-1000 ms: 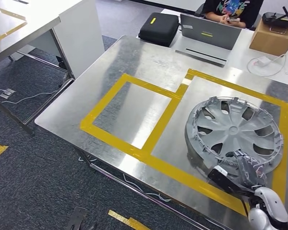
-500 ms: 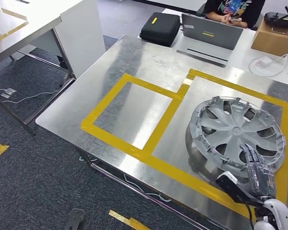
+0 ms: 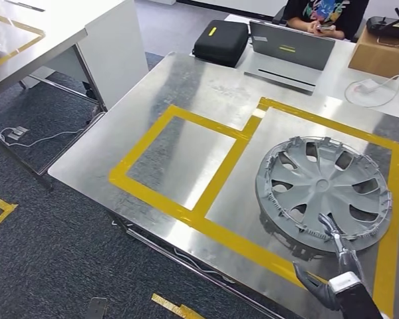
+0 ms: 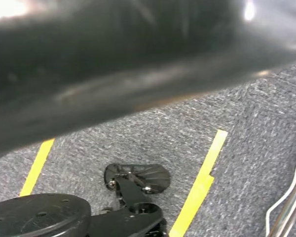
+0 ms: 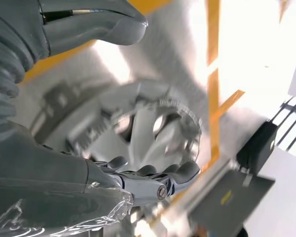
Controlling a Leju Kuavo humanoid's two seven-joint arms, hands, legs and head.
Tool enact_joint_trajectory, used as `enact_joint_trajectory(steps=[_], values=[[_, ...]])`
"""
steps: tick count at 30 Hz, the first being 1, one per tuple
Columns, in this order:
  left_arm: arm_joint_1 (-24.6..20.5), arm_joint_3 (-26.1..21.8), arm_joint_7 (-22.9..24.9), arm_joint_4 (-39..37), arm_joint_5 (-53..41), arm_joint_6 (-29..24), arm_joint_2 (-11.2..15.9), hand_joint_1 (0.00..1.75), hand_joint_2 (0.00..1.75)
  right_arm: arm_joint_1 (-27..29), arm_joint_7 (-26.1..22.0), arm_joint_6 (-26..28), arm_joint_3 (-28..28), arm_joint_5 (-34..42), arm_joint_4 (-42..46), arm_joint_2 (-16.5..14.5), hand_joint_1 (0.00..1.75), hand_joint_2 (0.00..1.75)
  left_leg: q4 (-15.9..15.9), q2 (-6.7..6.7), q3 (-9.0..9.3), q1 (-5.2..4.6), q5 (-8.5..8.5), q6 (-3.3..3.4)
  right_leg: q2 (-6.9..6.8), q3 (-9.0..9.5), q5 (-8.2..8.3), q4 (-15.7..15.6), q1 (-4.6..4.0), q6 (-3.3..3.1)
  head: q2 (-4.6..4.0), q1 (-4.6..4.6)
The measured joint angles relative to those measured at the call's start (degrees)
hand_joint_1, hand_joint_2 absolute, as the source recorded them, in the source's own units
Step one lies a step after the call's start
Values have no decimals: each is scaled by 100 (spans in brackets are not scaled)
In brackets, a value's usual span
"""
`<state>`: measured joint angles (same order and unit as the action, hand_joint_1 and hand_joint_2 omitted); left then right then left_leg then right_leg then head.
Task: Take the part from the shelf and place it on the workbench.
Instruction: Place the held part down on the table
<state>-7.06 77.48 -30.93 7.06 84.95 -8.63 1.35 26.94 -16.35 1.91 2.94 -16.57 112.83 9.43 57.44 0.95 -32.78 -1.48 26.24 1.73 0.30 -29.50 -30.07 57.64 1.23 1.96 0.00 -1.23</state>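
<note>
Grey plastic hubcap (image 3: 323,193) lies flat on the steel surface (image 3: 197,86), inside the right-hand yellow-taped box (image 3: 396,199). The right hand (image 3: 333,272), fingers spread and holding nothing, hovers at its near rim. Placement looks done; next, draw the arm clear without nudging it.

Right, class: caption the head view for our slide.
Right hand open beside the wheel cover lying inside the yellow-taped workbench zone.

Office-style lab, steel workbench (image 3: 197,86), laptop (image 3: 292,45), carpet floor (image 3: 46,252)
</note>
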Motion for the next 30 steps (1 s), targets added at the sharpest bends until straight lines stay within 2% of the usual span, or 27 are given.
enact_joint_trajectory(steps=[2, 3, 4, 6, 7, 8, 9, 12, 13, 14, 16, 17, 18, 19, 21, 22, 23, 24, 25, 26, 27, 28, 29, 30], values=[[29, -20, -25, -1, 70, 0, 13, 0, 0, 105, -314, 52, 91, 104, 121, -164, 0, 175, 74, 1, -39, 13, 72, -70, -18, -32, 35, -24, 15, -78, 0, 9], [44, -36, -45, -2, 107, 0, 16, 0, 0, 163, -498, 171, 165, 0, 216, -289, 0, 175, 215, -5, -95, 25, 216, -110, -34, -53, 60, -34, 24, -118, 0, 20], [59, -52, -65, -2, 134, 0, 16, 0, 0, 225, -654, 300, 241, -154, 323, -431, 0, 175, 476, -15, -191, 47, 437, -153, -53, -82, 88, -41, 29, -154, 0, 32], [88, -73, -92, -2, 172, 1, 5, 0, 0, 343, -855, 521, 376, -450, 523, -721, 0, 175, 1195, -28, -425, 96, 901, -224, -80, -156, 138, -34, 15, -188, 0, 52], [101, -81, -98, -2, 195, 1, 1, 0, 0, 402, -941, 596, 439, -582, 607, -883, 0, 175, 1467, -30, -488, 116, 1025, -244, -90, -199, 166, -27, 8, -194, 0, 53], [112, -87, -103, -3, 224, 1, -2, 0, 0, 458, -1055, 676, 512, -693, 680, -1060, 0, 175, 1559, -31, -466, 127, 1036, -255, -96, -241, 191, -18, 4, -194, 0, 52], [120, -94, -111, -3, 253, 0, -4, 0, 0, 509, -1194, 765, 615, -776, 745, -1270, 0, 175, 1421, -31, -334, 133, 936, -257, -100, -282, 216, -9, 4, -191, 0, 54], [133, -99, -153, -5, 320, 1, -6, 0, 0, 602, -1547, 1135, 1086, -857, 845, -1927, 0, 175, 251, -30, 438, 129, 528, -220, -103, -360, 294, 6, -2, -154, 0, 53], [134, -100, -165, -7, 331, 1, -6, 0, 0, 623, -1602, 1236, 1240, -868, 851, -2097, 0, 175, -29, -28, 603, 120, 479, -201, -103, -372, 324, 6, -7, -127, 0, 50], [137, -101, -174, -8, 335, 1, -6, 0, 0, 641, -1637, 1296, 1366, -874, 854, -2227, 0, 175, -169, -27, 672, 108, 473, -182, -101, -383, 357, 4, -11, -94, 0, 53], [142, -101, -182, -9, 336, 0, -8, 0, 0, 662, -1686, 1337, 1541, -879, 856, -2417, 0, 175, -214, -30, 640, 97, 424, -123, -96, -398, 416, -8, -7, -23, 0, 56], [141, -101, -184, -9, 336, 0, -16, 0, 0, 670, -1700, 1345, 1612, -880, 856, -2483, 0, 175, -232, -42, 611, 99, 378, -80, -87, -427, 375, 26, -2, 4, 0, 57], [138, -101, -184, -9, 336, 0, -24, 0, 0, 677, -1708, 1350, 1670, -881, 856, -2533, 0, 175, -248, -54, 573, 102, 325, -29, -77, -484, 242, 136, -1, 24, 0, 50], [136, -102, -184, -9, 336, -1, -30, 0, 0, 682, -1713, 1359, 1723, -881, 856, -2572, 0, 175, -265, -67, 521, 103, 265, 18, -65, -573, 18, 364, -3, 35, 0, 41], [139, -103, -184, -9, 343, -1, -33, 0, 0, 685, -1677, 1464, 1802, -886, 855, -2637, 0, 175, -256, -84, 391, 73, 166, 73, -49, -790, -514, 1061, -11, 45, 0, 31], [142, -103, -184, -9, 352, 1, -35, 0, 0, 686, -1619, 1617, 1839, -883, 847, -2663, 0, 175, -251, -88, 316, 52, 111, 86, -48, -852, -668, 1379, -13, 48, 0, 29], [143, -103, -184, -10, 367, 2, -38, 0, 0, 685, -1546, 1875, 1884, -872, 820, -2686, 0, 175, -245, -91, 239, 34, 55, 92, -47, -839, -690, 1542, -17, 43, 0, 31], [144, -103, -184, -10, 383, 4, -43, 0, 0, 683, -1475, 2220, 1934, -855, 764, -2705, 0, 175, -240, -91, 161, 17, -1, 94, -48, -729, -599, 1510, -24, 29, 0, 28], [145, -103, -183, -10, 406, 4, -47, 0, 0, 678, -1407, 2631, 1991, -837, 671, -2719, 0, 175, -237, -87, 91, 4, -55, 91, -47, -511, -437, 1265, -36, 2, 0, 27], [147, -103, -182, -11, 425, 4, -53, 0, 0, 659, -1345, 3020, 2061, -837, 551, -2731, 0, 175, -232, -84, 36, -5, -105, 84, -45, -208, -287, 866, -52, -38, 0, 27], [149, -103, -181, -11, 438, 5, -60, 0, 0, 605, -1267, 3330, 2156, -872, 412, -2738, 0, 175, -223, -81, -9, -20, -146, 72, -45, 129, -209, 402, -77, -81, 0, 29], [151, -101, -179, -11, 449, 8, -68, 0, 0, 496, -1166, 3538, 2314, -964, 243, -2748, 0, 175, -212, -87, -43, -31, -189, 53, -43, 401, -191, -3, -94, -111, 0, 35], [149, -96, -176, -11, 451, 14, -78, 0, 0, 338, -1070, 3638, 2553, -1116, 43, -2756, 0, 175, -202, -96, -64, -35, -231, 32, -38, 560, -209, -269, -111, -132, 0, 39], [145, -91, -172, -11, 455, 19, -87, 0, 0, 136, -1013, 3679, 2882, -1302, -199, -2765, 0, 175, -195, -105, -80, -34, -272, 7, -37, 619, -225, -402, -128, -142, 0, 43]])
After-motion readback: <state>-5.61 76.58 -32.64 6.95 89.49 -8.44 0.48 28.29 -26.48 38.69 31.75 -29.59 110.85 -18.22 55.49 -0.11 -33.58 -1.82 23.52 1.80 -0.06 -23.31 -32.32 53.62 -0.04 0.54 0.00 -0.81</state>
